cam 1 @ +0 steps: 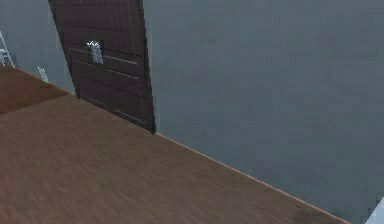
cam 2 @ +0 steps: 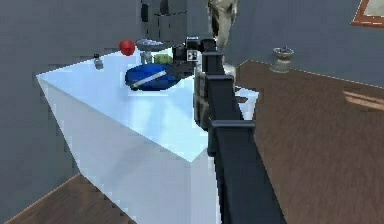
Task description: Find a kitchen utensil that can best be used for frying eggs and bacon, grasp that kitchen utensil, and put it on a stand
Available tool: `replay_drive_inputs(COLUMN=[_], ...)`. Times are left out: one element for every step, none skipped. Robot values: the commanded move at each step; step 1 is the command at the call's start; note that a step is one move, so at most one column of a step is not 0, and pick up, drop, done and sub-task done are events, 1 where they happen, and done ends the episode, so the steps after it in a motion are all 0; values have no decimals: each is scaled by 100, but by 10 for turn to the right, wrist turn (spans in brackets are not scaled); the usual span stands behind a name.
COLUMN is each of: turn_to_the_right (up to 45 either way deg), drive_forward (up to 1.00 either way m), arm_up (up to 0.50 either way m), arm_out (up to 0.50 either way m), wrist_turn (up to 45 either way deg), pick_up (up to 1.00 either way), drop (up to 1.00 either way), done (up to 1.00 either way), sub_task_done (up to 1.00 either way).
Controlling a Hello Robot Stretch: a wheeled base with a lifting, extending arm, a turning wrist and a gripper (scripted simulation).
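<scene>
A white counter (cam 2: 120, 120) stands in the arm side view's left half. On its top lies a round, shallow blue thing (cam 2: 150, 82), perhaps a pan, with a pale strip across it. My arm (cam 2: 232, 150) rises from the bottom edge to the counter's far right corner. The gripper (cam 2: 178, 56) sits there at the blue thing's right edge. Things on the counter stand at and behind its far end, so I cannot tell whether it holds anything.
A red apple (cam 2: 127, 46) and a small grey object (cam 2: 98, 62) sit at the counter's far side. A beige statue (cam 2: 222, 20) stands behind, and a small pot (cam 2: 284, 60) rests on the wooden floor. The forward view has a dark door (cam 1: 105, 60), a grey wall (cam 1: 270, 80) and wooden floor (cam 1: 100, 170).
</scene>
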Motion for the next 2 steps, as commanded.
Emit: replay_drive_inputs(turn_to_the_right=[0,0], drive_forward=[0,0], arm_up=[2,0], arm_out=[0,0], wrist_turn=[0,-450], pick_up=[0,0], drop=[0,0], done=[0,0], sub_task_done=[0,0])
